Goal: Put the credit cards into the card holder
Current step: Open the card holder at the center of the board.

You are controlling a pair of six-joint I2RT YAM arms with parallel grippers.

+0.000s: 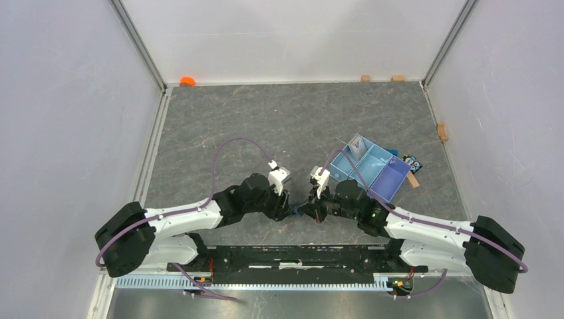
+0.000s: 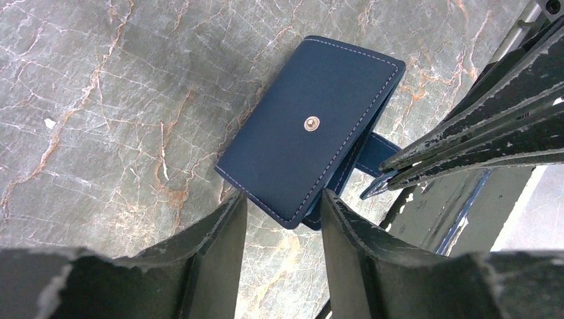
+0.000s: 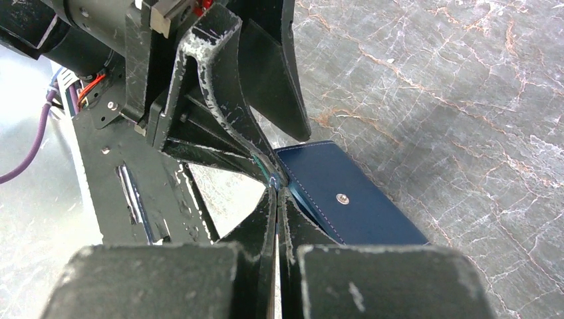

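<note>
From above, the two arms meet low in the middle of the frame, wrists nearly touching. To the right of centre stands a light-blue tray (image 1: 388,178). Its upper-left compartment holds one pale credit card (image 1: 359,144); I can make out nothing in the other compartments from here.

In the left wrist view the card holder (image 2: 312,126) is held up off the surface, upper centre, folded nearly shut with its snap facing up and no card showing in it. The left fingers (image 2: 219,252) stand apart at the bottom of the frame, the holder's near corner just beyond the gap, nothing clamped. The right fingers (image 2: 465,143) reach in from the right, tips at the holder's side flap.

In the right wrist view those fingers are pressed together at the holder's left edge. The flap is caught between them.

The risks as I judge them:
- A thin nip on soft leather can slip, so the holder stays folded.
- If the left fingers close off-centre, they could shove the holder out of the right fingers.
- The two pairs work so near each other that they may collide.
</note>
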